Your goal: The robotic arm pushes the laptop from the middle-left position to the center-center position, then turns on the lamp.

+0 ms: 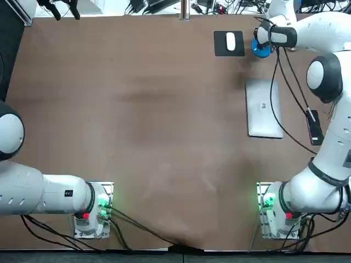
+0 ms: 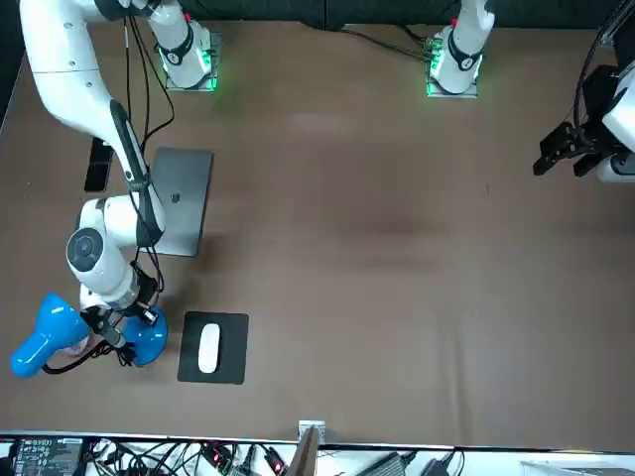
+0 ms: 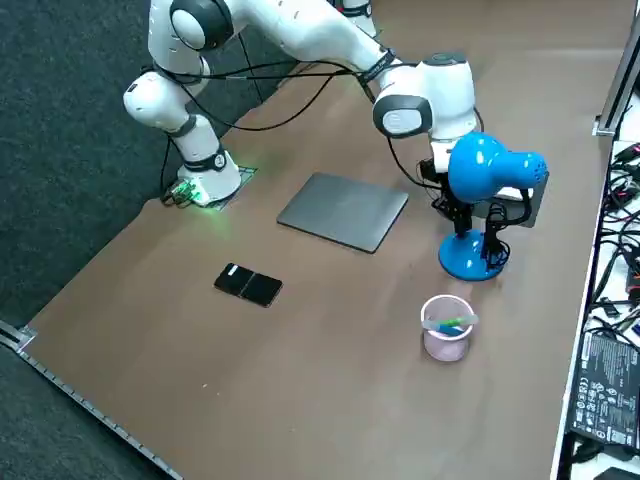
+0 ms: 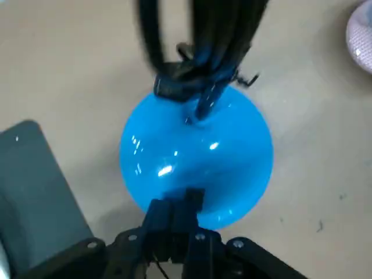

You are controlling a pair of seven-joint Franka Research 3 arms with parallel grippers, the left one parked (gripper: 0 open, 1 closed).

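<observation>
Overhead, the closed silver laptop lies flat on the robot's right part of the brown table, between the working arm's base and the blue desk lamp. Only the lamp's round foot shows. The rest is hidden under the right gripper, whose fingers cannot be seen here. A white mouse sits on a black mouse pad just beside the foot. A black phone is partly crossed by a cable.

Front: the lamp head juts toward the table edge. The gripper is low at the foot, fingertips unresolved.

Right side: the lamp head screens most of the gripper. A pink cup stands near the foot, contents unclear.

Wrist: the fingers are clenched together with nothing between them, tips over the foot's rim. Contact cannot be confirmed.
</observation>
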